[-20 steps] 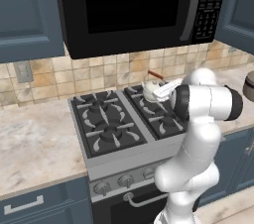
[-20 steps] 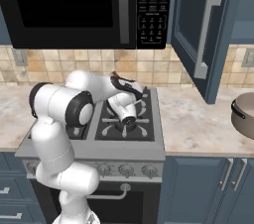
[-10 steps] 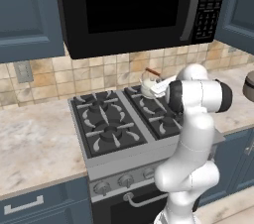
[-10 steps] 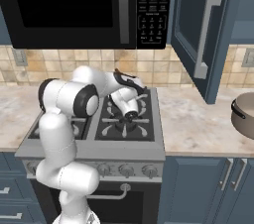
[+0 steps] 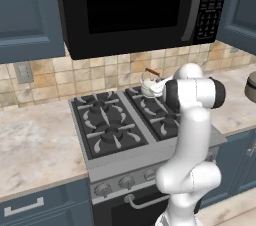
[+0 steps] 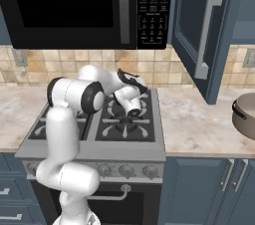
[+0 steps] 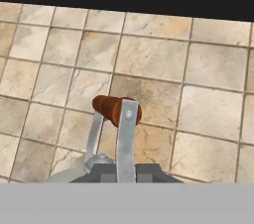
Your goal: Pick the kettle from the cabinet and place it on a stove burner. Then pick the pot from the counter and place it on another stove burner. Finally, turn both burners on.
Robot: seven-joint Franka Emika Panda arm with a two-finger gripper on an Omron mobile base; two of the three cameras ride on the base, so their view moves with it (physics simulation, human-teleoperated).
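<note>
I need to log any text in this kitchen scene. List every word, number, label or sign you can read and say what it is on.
Microwave keypad: rows of pale marks on the buttons, too small and blurred to read.
Same keypad in the left base view: blurred, unreadable.
Stove knobs: no readable markings.
Kettle, pot, cabinet door: no text to be seen.
Nothing can be quoted.
</note>
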